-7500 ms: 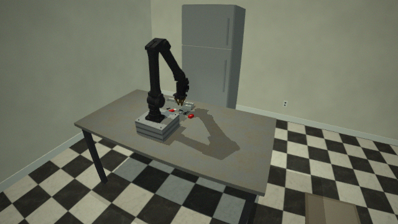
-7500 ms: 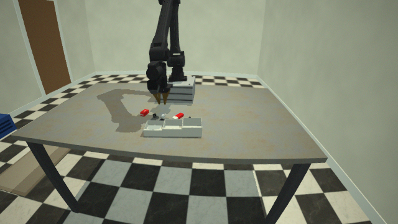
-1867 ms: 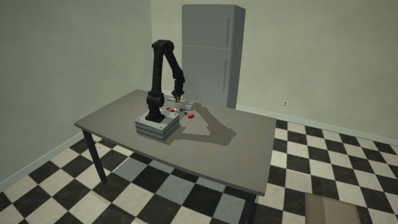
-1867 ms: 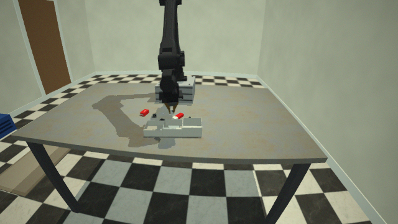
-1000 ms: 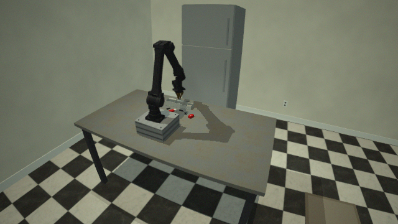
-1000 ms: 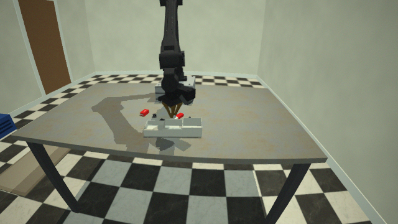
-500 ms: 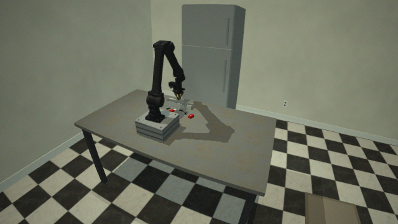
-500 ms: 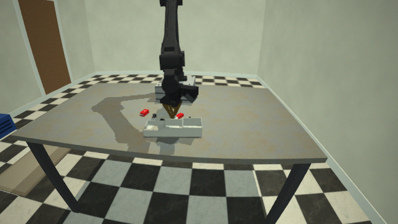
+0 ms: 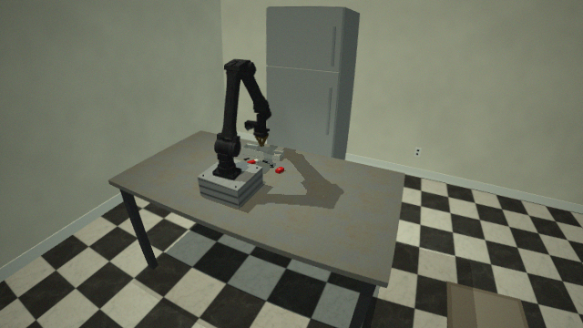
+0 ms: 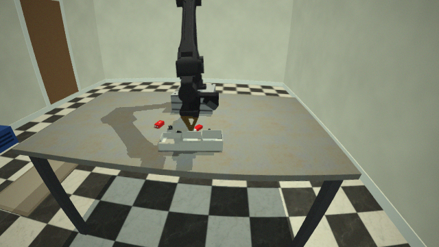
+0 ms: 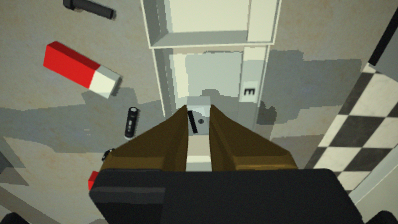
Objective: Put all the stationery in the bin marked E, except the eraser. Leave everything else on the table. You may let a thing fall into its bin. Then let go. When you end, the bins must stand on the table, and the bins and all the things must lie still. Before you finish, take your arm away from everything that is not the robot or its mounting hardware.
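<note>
Brown-fingered gripper point(image 9: 261, 145) point(image 10: 191, 130) point(image 11: 198, 112) is standing nearly closed, pinching the sharpener point(image 11: 201, 112), presumably lining it up over bin E point(image 9: 267, 149) point(image 10: 191, 145) point(image 11: 249, 92) for dropping.

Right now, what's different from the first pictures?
The tool moved out toward the bins. It seems to have picked up the little grey block from the table. The bins and red-and-white block stayed put.
</note>
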Available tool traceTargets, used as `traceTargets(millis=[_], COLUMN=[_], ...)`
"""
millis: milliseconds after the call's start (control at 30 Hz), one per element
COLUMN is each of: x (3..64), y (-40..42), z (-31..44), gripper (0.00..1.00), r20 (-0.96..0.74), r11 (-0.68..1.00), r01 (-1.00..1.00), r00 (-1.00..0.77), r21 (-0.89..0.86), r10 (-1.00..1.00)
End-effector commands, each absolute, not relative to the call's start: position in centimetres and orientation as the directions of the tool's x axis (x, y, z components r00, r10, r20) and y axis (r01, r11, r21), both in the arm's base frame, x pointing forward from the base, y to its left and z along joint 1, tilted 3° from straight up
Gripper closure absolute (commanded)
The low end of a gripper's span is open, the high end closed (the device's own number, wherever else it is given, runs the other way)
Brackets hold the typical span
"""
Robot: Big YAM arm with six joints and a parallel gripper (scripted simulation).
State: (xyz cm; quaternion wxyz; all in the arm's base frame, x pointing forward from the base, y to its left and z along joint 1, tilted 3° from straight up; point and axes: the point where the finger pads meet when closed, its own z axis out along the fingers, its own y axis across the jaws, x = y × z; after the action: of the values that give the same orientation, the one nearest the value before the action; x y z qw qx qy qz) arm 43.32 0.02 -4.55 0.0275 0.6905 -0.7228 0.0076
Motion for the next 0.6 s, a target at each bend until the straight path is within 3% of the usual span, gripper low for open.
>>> traceTargets(millis=[0,567], x=[44.01,43.96], y=[0.29,0.11], z=[-4.62,-5.52], gripper=[0.91,0.91], r20=[0.041,0.041], r11=[-0.007,-0.003], r01=[-1.000,-1.000], r00=[0.007,0.003], r21=[0.013,0.013], r10=[-0.999,-0.999])
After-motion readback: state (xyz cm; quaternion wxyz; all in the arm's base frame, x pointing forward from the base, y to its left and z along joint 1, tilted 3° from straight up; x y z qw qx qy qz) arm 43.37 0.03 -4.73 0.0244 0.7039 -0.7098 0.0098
